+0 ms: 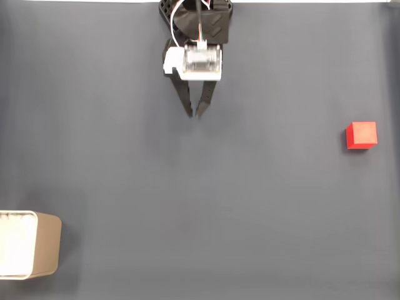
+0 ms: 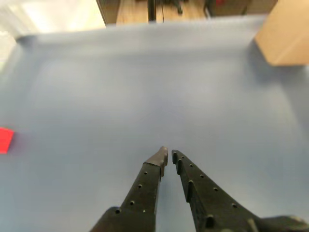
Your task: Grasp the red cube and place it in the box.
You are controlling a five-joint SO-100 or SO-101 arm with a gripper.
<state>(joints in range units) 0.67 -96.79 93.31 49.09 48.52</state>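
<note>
The red cube (image 1: 362, 135) rests on the grey mat at the right edge of the fixed view; the wrist view catches part of the cube (image 2: 5, 140) at its left border. The beige box (image 1: 39, 244) with a white inside stands at the lower left corner in the fixed view, and its tan wall (image 2: 285, 34) shows at the wrist view's upper right. My gripper (image 1: 194, 114) hangs near the top centre, far from both. Its black fingertips nearly touch with nothing between them, as the gripper (image 2: 168, 154) in the wrist view confirms.
The grey mat (image 1: 200, 206) covers the whole table. Beyond its far edge the wrist view shows a wooden surface (image 2: 140, 12) and a bright patch of floor.
</note>
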